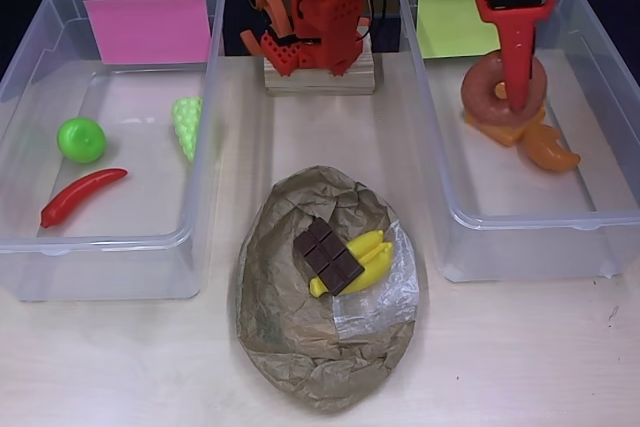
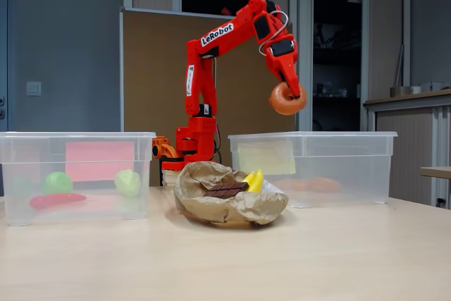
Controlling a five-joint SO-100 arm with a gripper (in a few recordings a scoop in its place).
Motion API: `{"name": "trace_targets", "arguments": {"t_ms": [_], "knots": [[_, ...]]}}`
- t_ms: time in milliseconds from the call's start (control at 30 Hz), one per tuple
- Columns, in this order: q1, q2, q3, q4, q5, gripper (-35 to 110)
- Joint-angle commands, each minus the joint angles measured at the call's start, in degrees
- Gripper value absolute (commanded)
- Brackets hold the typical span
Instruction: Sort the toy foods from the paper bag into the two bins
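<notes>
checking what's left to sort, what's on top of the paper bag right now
On the paper bag lie the dark chocolate square and the yellow bananas, the chocolate partly over the bananas. Whatever may sit beneath those two or under the bag's crumpled folds is covered.
</notes>
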Motion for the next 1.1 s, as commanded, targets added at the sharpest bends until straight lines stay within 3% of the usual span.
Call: {"name": "trace_targets", "arguments": {"t_ms": [0, 400, 800, 933, 1067], "knots": [[-5.9, 7.7, 10.9, -6.5, 8.5, 19], [-14.9, 16.3, 41.7, -28.4, 21.4, 20], [-18.7, 16.5, 50.8, -38.3, 25.5, 31], [-17.6, 16.6, 48.6, -36.7, 21.8, 30], [-12.9, 17.5, 41.9, -33.3, 8.4, 29]]}}
